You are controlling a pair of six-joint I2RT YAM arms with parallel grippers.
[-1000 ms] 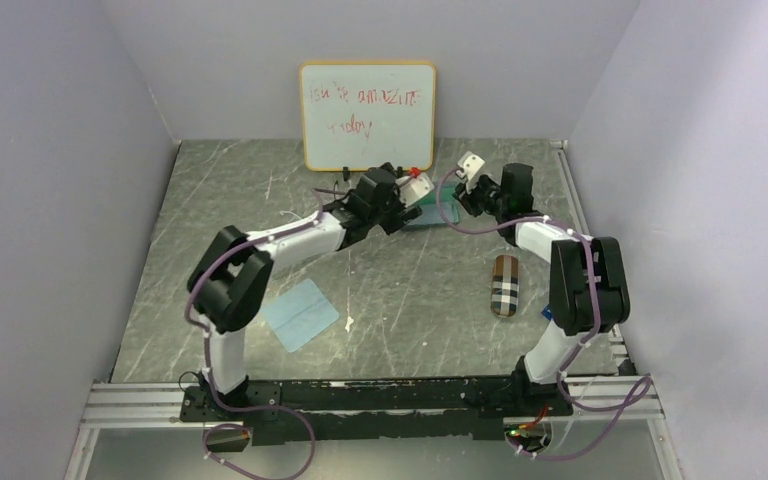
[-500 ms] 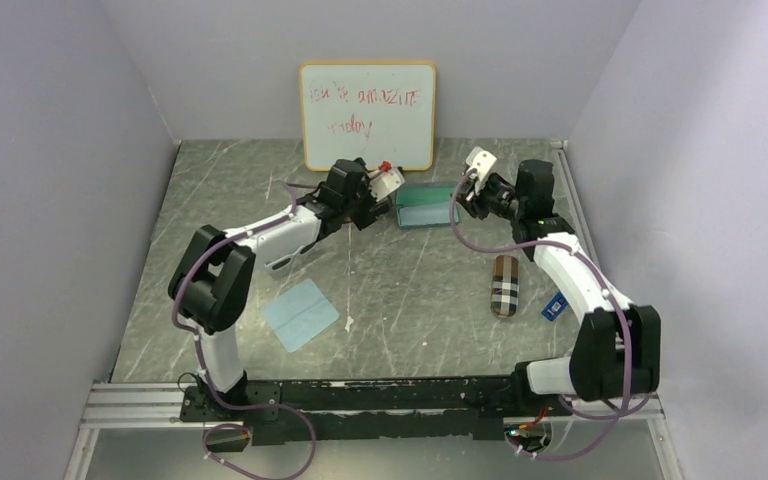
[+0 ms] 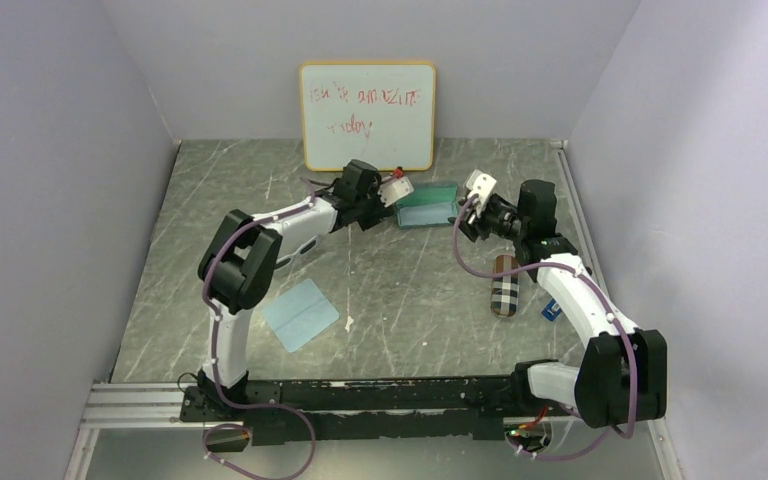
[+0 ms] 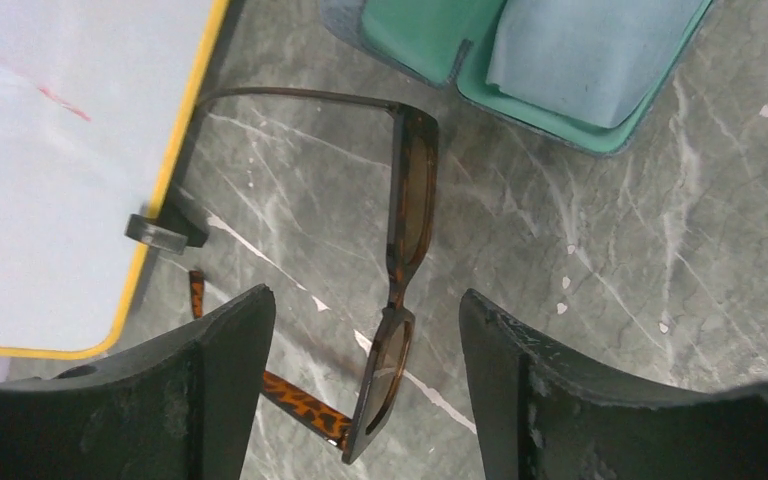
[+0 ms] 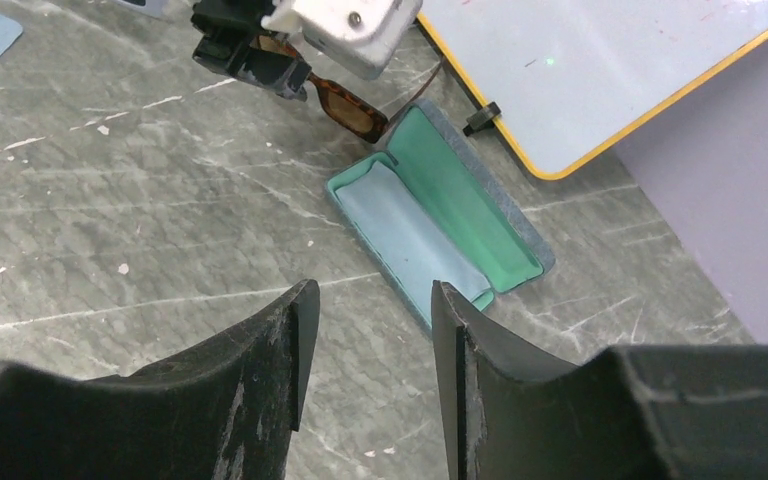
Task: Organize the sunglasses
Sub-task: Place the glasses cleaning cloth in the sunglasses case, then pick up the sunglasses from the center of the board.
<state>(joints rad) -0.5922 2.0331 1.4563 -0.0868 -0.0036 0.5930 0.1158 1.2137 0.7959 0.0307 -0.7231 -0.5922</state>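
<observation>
Your left tool [image 4: 360, 300] stands open over the brown sunglasses [image 4: 407, 210] at frame centre; your right tool [image 5: 372, 290] is likewise open.

We see a yellow-framed whiteboard [image 3: 367, 115] far centre, an open green-lined case [image 3: 427, 207] near it, a plaid oblong case [image 3: 503, 285] right, a light-blue square cloth [image 3: 300, 313] near left.

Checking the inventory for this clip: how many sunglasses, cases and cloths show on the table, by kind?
Sunglasses: 2, the brown pair and the white-framed pair
Cases: 2, the open teal case and the plaid case
Cloths: 2, the loose cloth and the cloth in the case
Total: 6
</observation>
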